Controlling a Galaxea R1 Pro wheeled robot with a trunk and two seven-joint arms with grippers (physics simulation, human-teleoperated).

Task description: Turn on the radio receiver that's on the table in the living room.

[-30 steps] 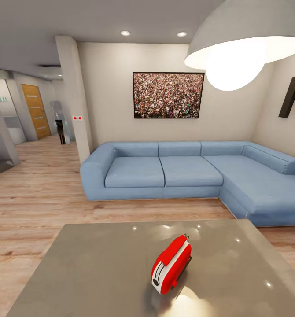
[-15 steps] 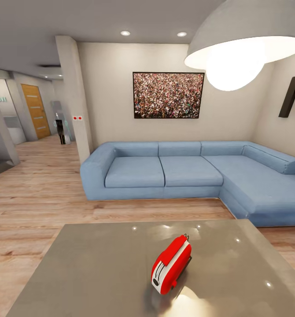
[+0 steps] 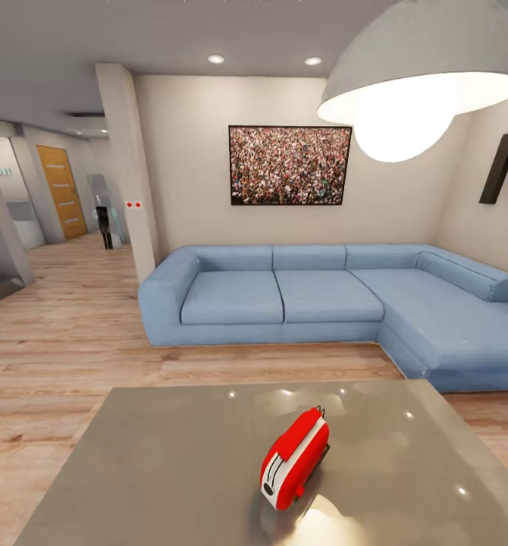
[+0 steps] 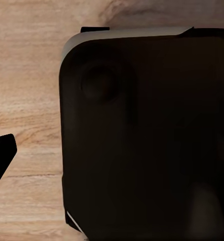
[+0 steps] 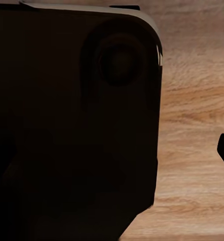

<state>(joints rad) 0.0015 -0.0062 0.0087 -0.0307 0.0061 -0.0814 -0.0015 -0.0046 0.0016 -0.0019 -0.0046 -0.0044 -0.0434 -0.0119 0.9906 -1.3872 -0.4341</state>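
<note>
The radio receiver (image 3: 295,456) stands on the near part of the table (image 3: 163,462), a little right of centre, with its narrow white-banded end turned toward the camera and its thin wire handle at the far top. A bright lamp reflection lies on the glossy top just beside it, on the near side.

Against the pictures of a moment ago almost nothing has shifted: the whole view has dipped very slightly (the pendant lamp (image 3: 424,72) and the crowd photo (image 3: 290,164) sit a touch lower), which reads as a small camera tilt. The radio lies where it lay. My judgement is that the approach is finished, or nearly, and the reach has not begun.

Neither arm is raised over the table. Each wrist camera looks down at light wood floor past a large dark rounded body, probably the robot's own base, so the arms seem to hang at its sides. Whether the fingers are apart or together, I cannot tell.

Beyond the table lies wood floor (image 3: 72,334), then the blue sofa (image 3: 284,296) along the far wall.
</note>
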